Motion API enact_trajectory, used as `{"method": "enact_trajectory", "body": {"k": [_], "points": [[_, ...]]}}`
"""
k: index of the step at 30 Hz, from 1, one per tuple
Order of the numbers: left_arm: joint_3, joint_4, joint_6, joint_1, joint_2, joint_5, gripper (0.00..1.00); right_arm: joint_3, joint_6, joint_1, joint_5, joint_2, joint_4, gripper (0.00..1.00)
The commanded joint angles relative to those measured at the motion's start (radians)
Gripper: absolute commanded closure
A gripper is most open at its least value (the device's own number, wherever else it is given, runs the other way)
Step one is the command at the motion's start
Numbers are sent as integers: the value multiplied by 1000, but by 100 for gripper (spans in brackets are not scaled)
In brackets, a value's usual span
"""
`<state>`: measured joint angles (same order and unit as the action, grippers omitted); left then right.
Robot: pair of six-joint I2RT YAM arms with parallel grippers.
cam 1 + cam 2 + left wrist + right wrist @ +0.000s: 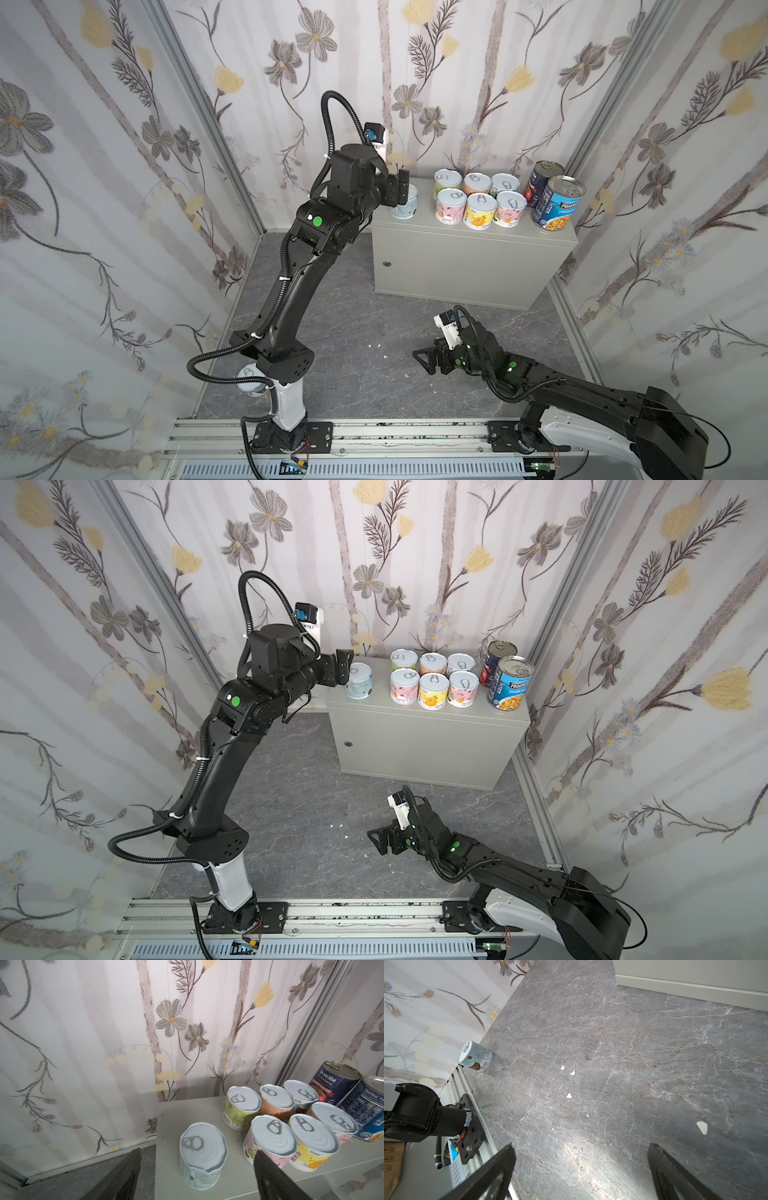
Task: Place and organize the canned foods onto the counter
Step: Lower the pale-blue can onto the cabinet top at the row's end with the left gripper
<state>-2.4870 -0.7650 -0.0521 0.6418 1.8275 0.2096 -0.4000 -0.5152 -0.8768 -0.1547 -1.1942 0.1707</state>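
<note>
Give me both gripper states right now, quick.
Left gripper: open, jaws short of the dented teal can on the counter, not gripping it.
Right gripper: open, empty, over the floor.

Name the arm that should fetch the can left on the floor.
Probably right: the right gripper, open, hangs low over the floor facing the can; the left gripper is up at the counter.

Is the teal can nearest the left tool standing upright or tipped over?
Upright: the teal can stands on the counter with its pull-tab lid facing up, though its rim is dented.
</note>
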Motion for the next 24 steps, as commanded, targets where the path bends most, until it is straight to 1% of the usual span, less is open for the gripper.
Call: {"method": "enact_trajectory", "body": {"k": [1, 3, 4, 7, 10, 16, 20, 24], "points": [[135, 60, -2, -7, -72, 42, 26, -14, -10, -2, 4, 11, -12, 0], [257, 107, -12, -27, -131, 31, 30, -16, -11, -2, 4, 19, -17, 0], [323, 133, -22, -42, -162, 16, 31, -15, -12, -2, 5, 23, -19, 0], [480, 206, -49, -88, -230, -50, 31, -10, -14, -2, 13, 30, -22, 0], [586, 267, -48, -104, -266, -122, 30, 0, -16, -2, 16, 27, -15, 0], [692, 331, -46, -115, -265, -216, 31, 3, -20, -2, 11, -5, 10, 0], [707, 348, -42, -116, -248, -243, 31, 0, -17, -2, 12, -29, 19, 0], [690, 357, -35, -118, -215, -287, 33, -8, -10, -2, 12, -56, 28, 0]]}}
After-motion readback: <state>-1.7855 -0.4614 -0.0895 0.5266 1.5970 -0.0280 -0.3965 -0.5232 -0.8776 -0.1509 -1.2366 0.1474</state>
